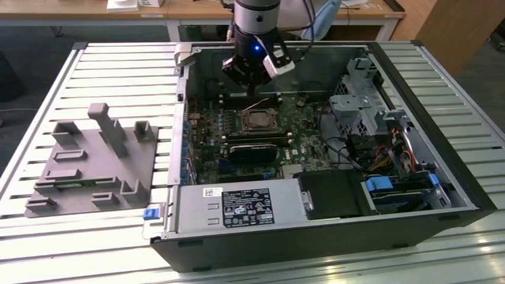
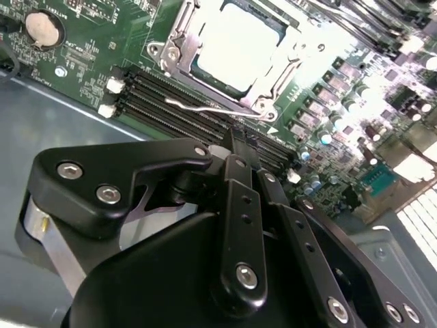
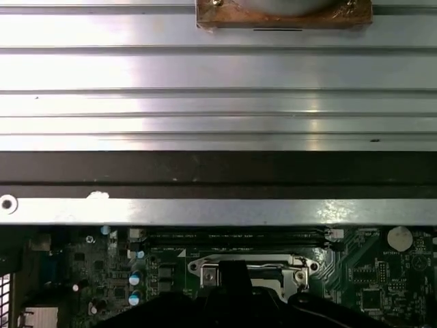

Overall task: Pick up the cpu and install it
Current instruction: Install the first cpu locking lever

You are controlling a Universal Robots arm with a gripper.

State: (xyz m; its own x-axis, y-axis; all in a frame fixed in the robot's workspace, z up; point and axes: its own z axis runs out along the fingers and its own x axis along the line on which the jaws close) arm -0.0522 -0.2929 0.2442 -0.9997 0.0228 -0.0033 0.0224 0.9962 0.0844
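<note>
Sitting flat in the socket (image 2: 235,58) on the green motherboard (image 2: 89,48), the cpu (image 2: 239,42) is facing up with its shiny square top; being square, it is showing no long axis. The gripper (image 1: 251,89) is hanging over the open computer case (image 1: 332,225), and the cpu (image 1: 258,121) is lying just below the fingers (image 2: 235,147) in the exterior view, apart from them. The fingers are drawn together with nothing between them. The socket's metal frame is lying flat around the chip, with its wire lever (image 2: 205,108) lying between the chip and the fingers in the second wrist view. The case is resting on a slatted metal bench (image 1: 71,236). A grey plastic tray (image 1: 87,165) is lying well off from the fingers, toward the exterior view's left. Wooden desks (image 1: 197,12) are standing beyond the bench.
</note>
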